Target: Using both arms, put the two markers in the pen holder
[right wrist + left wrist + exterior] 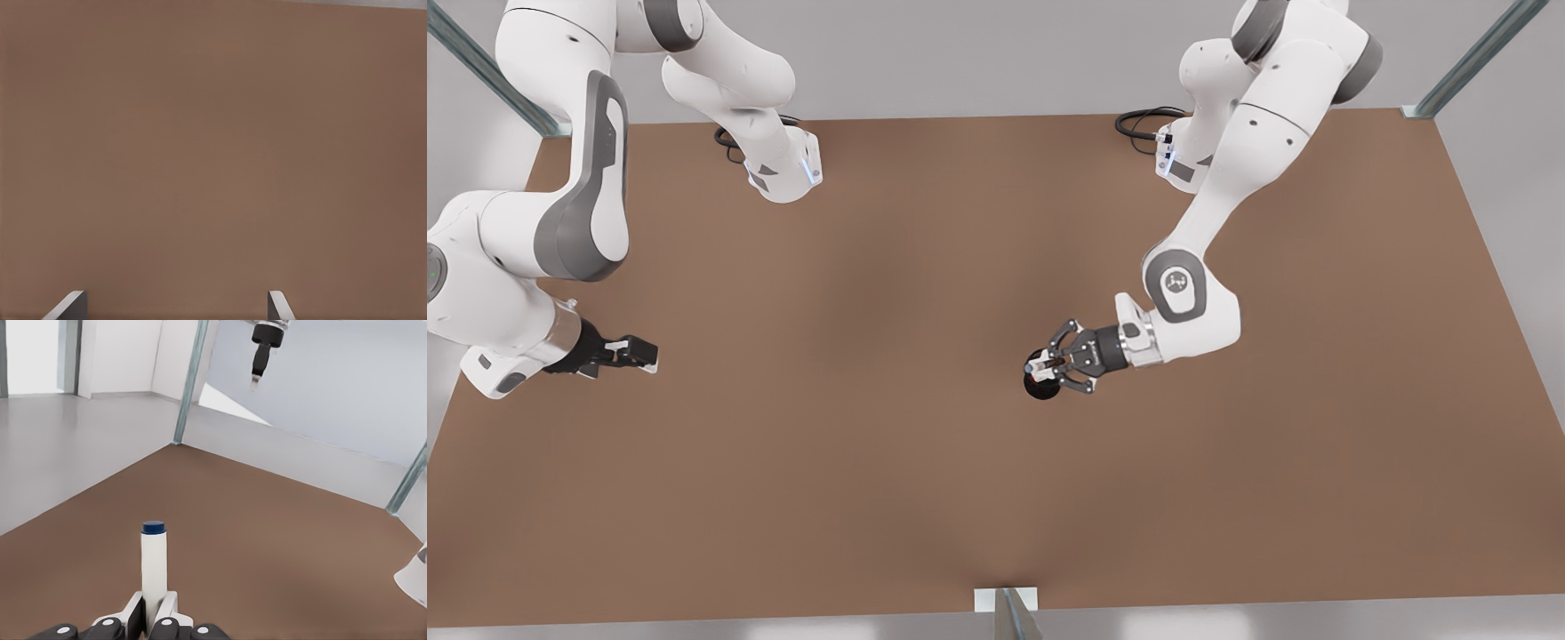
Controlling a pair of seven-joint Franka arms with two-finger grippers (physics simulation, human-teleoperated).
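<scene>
**Over the holder: the blue marker waits to go in**

Right of centre in the front view, the left gripper (1049, 364) hangs over the holder (1040, 388), a small black cup on the brown table (871, 498). Its fingers are clamped on the blue marker (1037, 363). In the left wrist view the white barrel rises from between the closed fingers (137, 613) of that gripper (152, 617) and ends in the dark blue cap of the marker (154, 567). From above, the marker appears end-on, right at the cup's rim, so it seems to stand upright just above the opening.

At the middle left of the front view, the right gripper (636, 353) waits well apart from the cup. The right wrist view has its fingers (280, 305) spread wide over bare table, holding nothing.

I cannot tell whether the red marker is already inside the cup.

The step in hand looks like the drop of the blue marker. The next move calls for centring the lower end over the opening, lowering it straight, and only then letting go. An off-centre release could catch the rim or tip the light cup.
</scene>
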